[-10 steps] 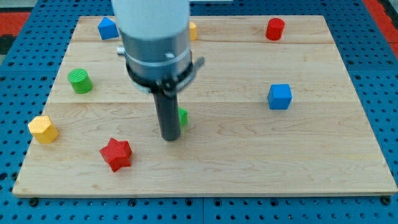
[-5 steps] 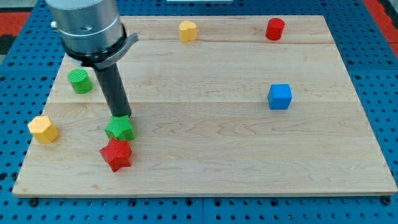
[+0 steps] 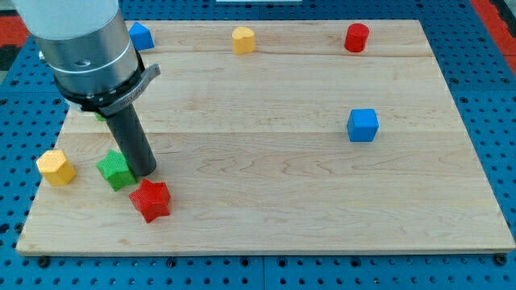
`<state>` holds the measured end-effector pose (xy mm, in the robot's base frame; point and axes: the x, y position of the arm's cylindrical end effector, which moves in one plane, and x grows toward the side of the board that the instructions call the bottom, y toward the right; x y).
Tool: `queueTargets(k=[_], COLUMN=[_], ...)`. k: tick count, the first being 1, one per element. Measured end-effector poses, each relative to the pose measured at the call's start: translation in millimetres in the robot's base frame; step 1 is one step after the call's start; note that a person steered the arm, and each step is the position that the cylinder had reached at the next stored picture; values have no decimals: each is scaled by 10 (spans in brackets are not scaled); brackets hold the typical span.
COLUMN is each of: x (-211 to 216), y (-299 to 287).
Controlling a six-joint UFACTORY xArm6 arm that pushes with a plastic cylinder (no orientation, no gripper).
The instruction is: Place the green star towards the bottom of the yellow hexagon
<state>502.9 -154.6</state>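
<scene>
Resting on the wooden board (image 3: 266, 217), my tip (image 3: 143, 172) sits against the right side of the green star (image 3: 114, 170), touching it or very nearly so; the rod carries no jaws, so nothing is clamped. That green star lies near the view's left, with the yellow hexagon (image 3: 56, 167) a short way off to its left, at about the same height in the view, apart from it. Just below and to the right of my tip is the red star (image 3: 150, 200), close to the green star but apparently not touching it. Behind the rod's upper body, a sliver of a green block (image 3: 100, 117) peeks out, its shape hidden. Farther off, along the view's top, stand a blue block (image 3: 142, 35), a yellow heart block (image 3: 243, 39) and a red cylinder (image 3: 356, 37). A blue cube (image 3: 363, 125) sits well apart at the view's right. No containers are on the board.
</scene>
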Motion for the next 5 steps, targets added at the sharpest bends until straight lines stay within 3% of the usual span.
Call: queueTargets(k=[2,5], x=[44,934], y=[-476,-560])
